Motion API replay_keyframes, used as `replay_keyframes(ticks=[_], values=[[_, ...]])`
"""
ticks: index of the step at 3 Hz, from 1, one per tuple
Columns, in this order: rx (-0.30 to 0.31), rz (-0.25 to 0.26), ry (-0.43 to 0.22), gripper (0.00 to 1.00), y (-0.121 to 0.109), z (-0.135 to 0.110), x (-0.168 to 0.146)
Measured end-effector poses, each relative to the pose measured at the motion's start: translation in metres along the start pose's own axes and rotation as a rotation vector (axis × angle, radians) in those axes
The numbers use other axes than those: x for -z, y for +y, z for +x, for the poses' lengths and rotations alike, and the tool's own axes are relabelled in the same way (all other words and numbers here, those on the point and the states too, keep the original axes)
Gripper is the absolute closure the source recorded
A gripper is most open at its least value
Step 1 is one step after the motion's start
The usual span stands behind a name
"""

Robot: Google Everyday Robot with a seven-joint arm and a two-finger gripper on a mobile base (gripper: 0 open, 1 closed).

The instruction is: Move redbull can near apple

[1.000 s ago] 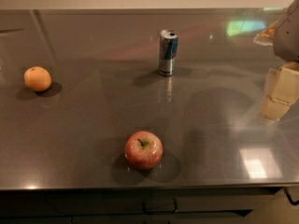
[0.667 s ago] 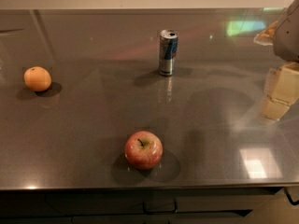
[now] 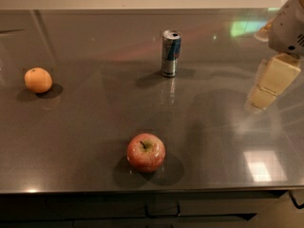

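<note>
- Camera view: compared with the pictures from a second ago, only the robot's arm has shifted, a little to the left. The redbull can (image 3: 170, 53) and the apple sit where they did.
- The redbull can stands upright on the far middle of the dark grey desk (image 3: 95, 122), its pull-tab top facing up, with nothing touching it.
- The apple rests near the front edge of the desk, stem up, a little left of the can's line and well apart from it, with bare desk between the two.
- The pincer (image 3: 270, 83) hangs at the right edge of the view, above the desk and well to the right of the can. It has hold of nothing. It is fully open.
- An orange (image 3: 38, 80) lies far off on the left side, apart from both the can and the apple. It plays no part in the task.
- For the task, this small shift suggests the reach has only just begun: the can is ungrasped and still far from the apple. The rest of the reach toward the can, the grip, and the carry toward the front of the desk all appear to remain.
</note>
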State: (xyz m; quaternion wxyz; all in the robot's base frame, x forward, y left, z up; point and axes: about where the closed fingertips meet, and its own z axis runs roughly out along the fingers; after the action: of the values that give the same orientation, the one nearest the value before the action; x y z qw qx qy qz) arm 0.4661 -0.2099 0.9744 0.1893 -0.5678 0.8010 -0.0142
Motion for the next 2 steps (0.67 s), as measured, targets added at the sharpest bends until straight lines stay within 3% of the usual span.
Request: replay_keyframes(ticks=[2], values=[[-0.153,0.07,-0.171,0.0,-0.064,-0.039,-0.034]])
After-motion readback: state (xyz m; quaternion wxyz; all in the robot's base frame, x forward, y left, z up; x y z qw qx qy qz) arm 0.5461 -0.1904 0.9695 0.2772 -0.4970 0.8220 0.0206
